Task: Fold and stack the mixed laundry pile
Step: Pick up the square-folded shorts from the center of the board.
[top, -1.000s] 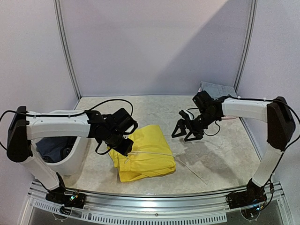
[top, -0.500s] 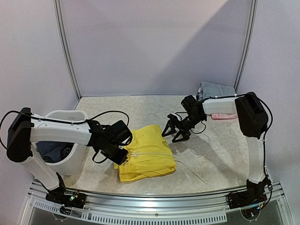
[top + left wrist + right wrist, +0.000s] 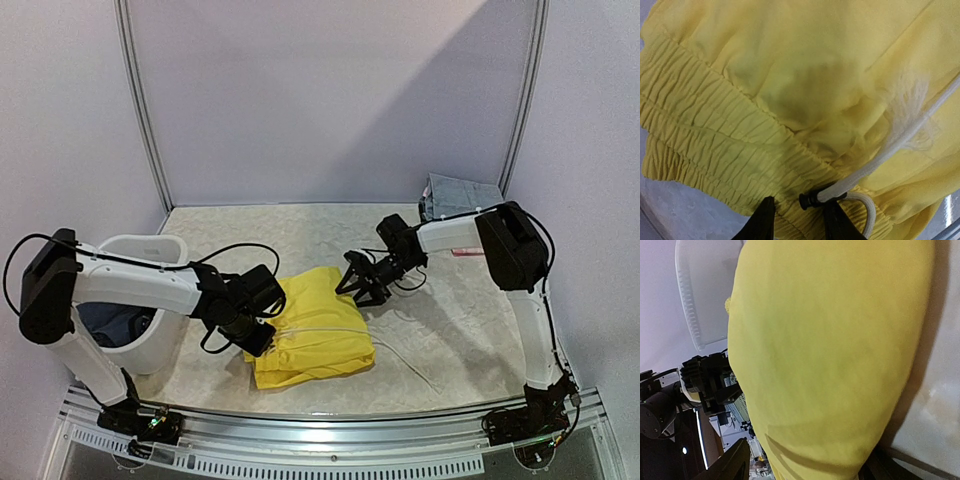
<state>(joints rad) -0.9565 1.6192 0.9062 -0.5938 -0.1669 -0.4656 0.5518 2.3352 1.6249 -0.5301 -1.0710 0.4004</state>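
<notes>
The bright yellow elastic-waist shorts (image 3: 312, 330) lie folded on the table's middle front. My left gripper (image 3: 257, 336) is at their left edge. In the left wrist view its jaws stand apart (image 3: 799, 224) over the gathered waistband (image 3: 730, 150), beside the white drawstring (image 3: 900, 142) with its black tip. My right gripper (image 3: 358, 285) is open at the shorts' far right corner. In the right wrist view the yellow cloth (image 3: 830, 340) fills the space between its wide-spread fingers (image 3: 730, 465). A dark blue garment (image 3: 108, 318) lies in the tub.
The white plastic tub (image 3: 160, 330) stands at the left, close to my left arm. A folded grey-blue item (image 3: 462, 192) and a pink piece (image 3: 470, 249) lie at the back right. The drawstring (image 3: 400, 360) trails right across the marbled table (image 3: 470, 330).
My right gripper has swung left from mid-table to the shorts' far corner. My left gripper has come down and nearer, onto the waistband edge. The shorts have not moved.
</notes>
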